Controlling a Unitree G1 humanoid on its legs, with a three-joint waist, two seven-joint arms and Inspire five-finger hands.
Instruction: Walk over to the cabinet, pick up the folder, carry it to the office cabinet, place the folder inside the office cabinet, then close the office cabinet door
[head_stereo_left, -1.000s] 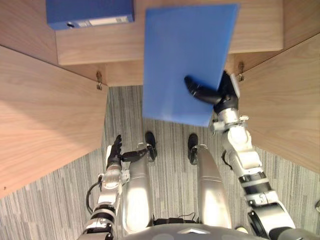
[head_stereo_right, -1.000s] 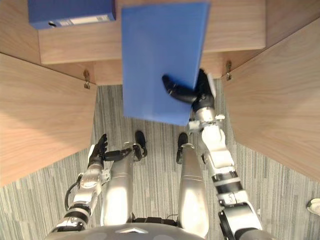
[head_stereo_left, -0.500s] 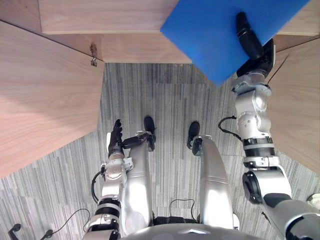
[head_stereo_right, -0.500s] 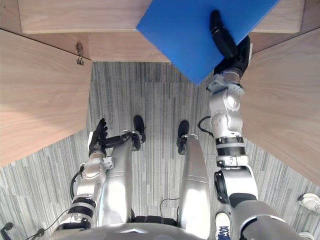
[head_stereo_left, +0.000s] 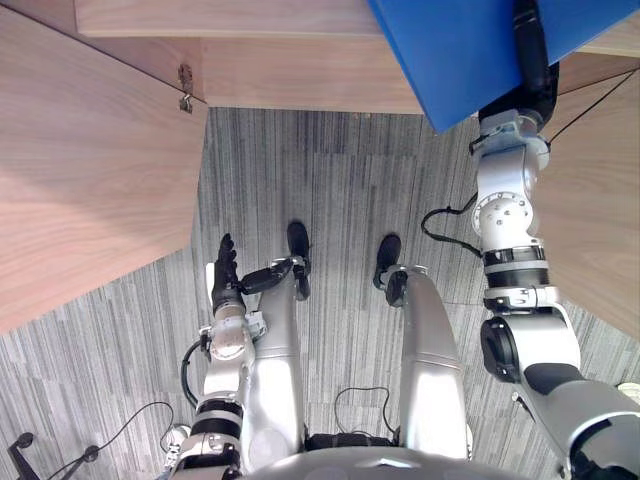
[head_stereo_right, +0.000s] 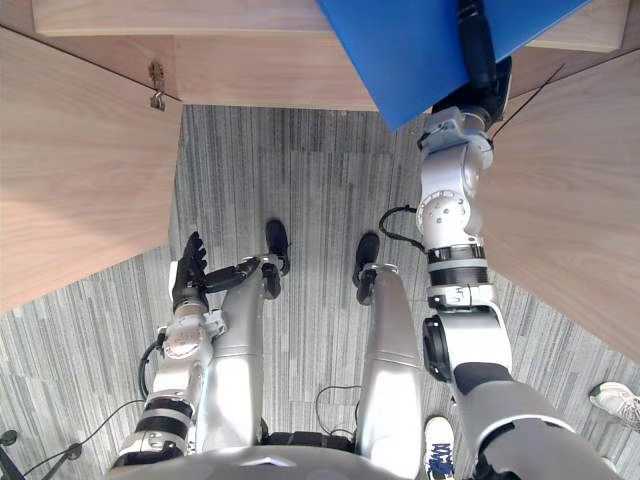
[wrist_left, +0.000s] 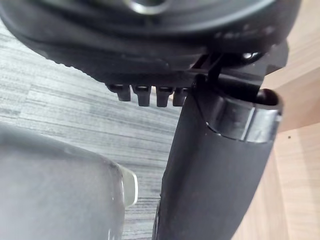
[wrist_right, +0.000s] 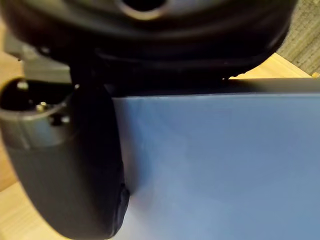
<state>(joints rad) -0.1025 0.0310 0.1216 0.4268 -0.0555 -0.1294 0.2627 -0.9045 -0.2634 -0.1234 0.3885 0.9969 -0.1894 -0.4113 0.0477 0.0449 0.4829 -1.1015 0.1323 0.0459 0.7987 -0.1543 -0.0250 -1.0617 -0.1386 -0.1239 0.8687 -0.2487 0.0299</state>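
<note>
One blue folder (head_stereo_left: 450, 50) is up at the front edge of the office cabinet (head_stereo_left: 280, 90). The right hand (head_stereo_left: 528, 60) pinches it, thumb across its face. Two open doors, left door (head_stereo_left: 90, 180) and right door (head_stereo_left: 600, 200), flank the carpet (head_stereo_left: 330, 180). The left hand (head_stereo_left: 224, 275) hangs low, fingers straight and relaxed.

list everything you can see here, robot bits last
folder: one, blue, top right, held up in front of the cabinet
cabinet: one, light wood, across the top
cabinet doors: two, light wood, swung open, one on the left and one on the right
hinge: one, metal, at the left door's upper corner
carpet: grey, striped, covering the floor
shoes: at least two, white, people's, low on the carpet
right hand: dark, raised, thumb across the folder's face, gripping it
left hand: dark, fingers straight, hanging low on the left
</note>
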